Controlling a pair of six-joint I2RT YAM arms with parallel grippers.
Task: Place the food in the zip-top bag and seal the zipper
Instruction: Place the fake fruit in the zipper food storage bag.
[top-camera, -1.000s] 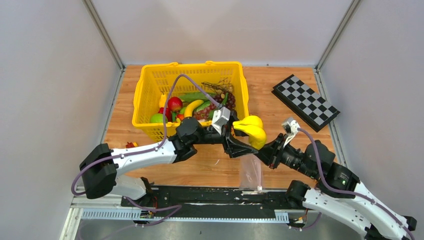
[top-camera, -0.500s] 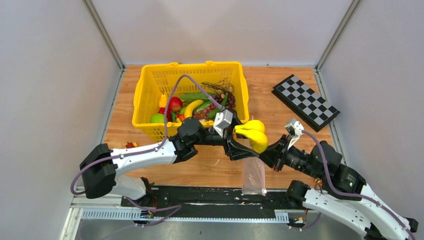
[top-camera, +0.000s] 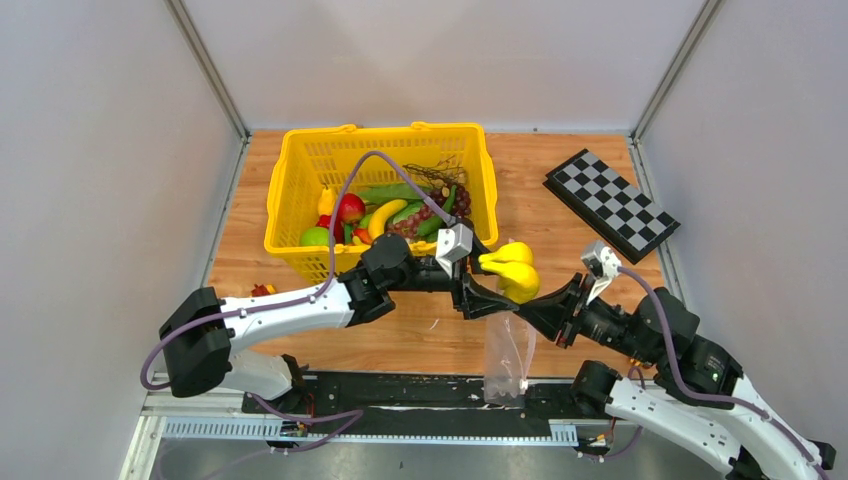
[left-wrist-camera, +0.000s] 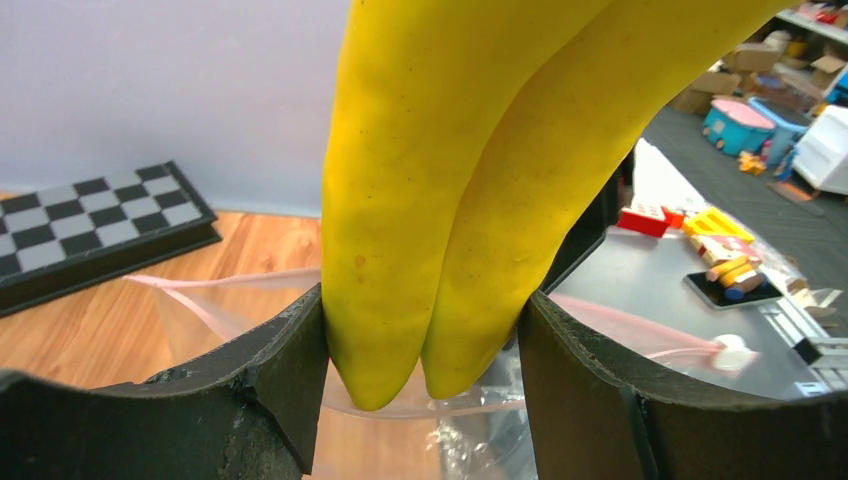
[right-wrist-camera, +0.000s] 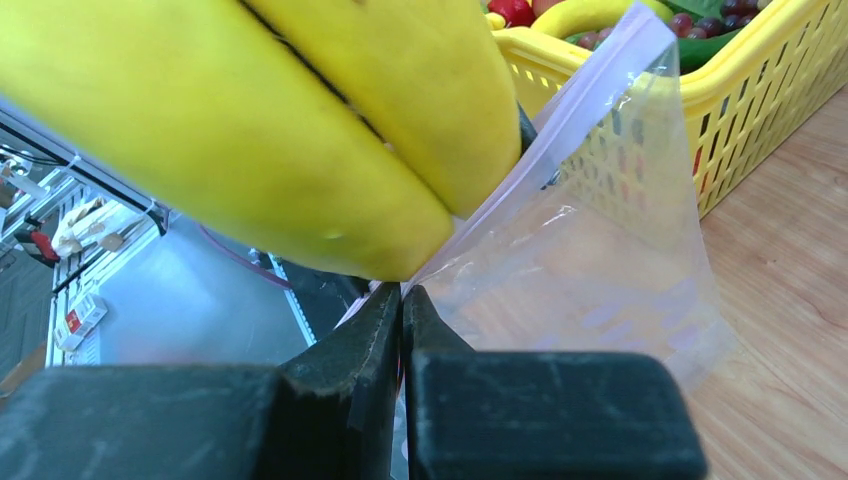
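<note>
**Bananas over the bag mouth – time to feed them in**

The left tool (left-wrist-camera: 425, 372) is clamped on two bananas (left-wrist-camera: 450, 180), tips pointing down, right above the bag (top-camera: 505, 350). The right tool (right-wrist-camera: 401, 312) is pinched tight on one lip of that bag, which hangs from it at the near edge of the tabletop (top-camera: 560, 165). The zipper (left-wrist-camera: 195, 284) is unsealed, but the mouth looks narrow.

To do this well, the lip wants holding high and taut while the bananas go straight down, tips first, between the two zipper strips. Letting go should wait until the tips are well inside – release early and they could catch the lip and tumble out. A small pull by the right tool away from the fruit would likely widen the opening.

The count: two bananas in the grip, one bag, one basket (top-camera: 290, 150). In the basket I make out one banana (top-camera: 385, 215), one red apple (top-camera: 349, 207), one green apple (top-camera: 313, 237), one bunch of grapes (top-camera: 412, 224) and some green pods (top-camera: 395, 191) too tangled to number. One checkerboard (top-camera: 610, 205) lies off to the right.
</note>
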